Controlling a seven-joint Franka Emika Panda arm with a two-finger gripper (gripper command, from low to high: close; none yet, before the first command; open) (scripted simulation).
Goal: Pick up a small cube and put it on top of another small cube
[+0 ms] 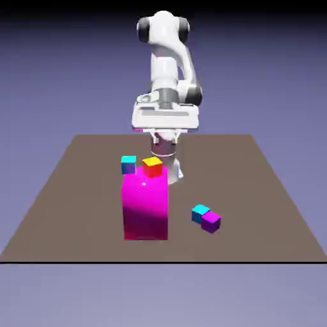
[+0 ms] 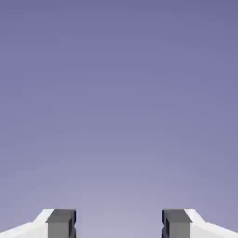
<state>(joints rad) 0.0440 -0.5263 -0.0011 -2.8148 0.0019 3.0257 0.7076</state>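
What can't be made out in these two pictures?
- Exterior view: the fingers, hidden behind the magenta block and orange cube.
- Exterior view: whether the cyan cube touches the block; too small.
- Hand view: only backdrop beyond the open fingers; no cubes.

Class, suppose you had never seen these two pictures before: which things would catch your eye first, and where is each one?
The tall magenta block stands out first, in the middle of the brown table, with the white robot arm rising behind it. Next come the tiny cubes: an orange-red one with a yellow top and a cyan-topped blue one at the block's top edge, and a cyan cube touching a purple cube to its right. The hand view shows only two grey fingers, apart, against blank backdrop.
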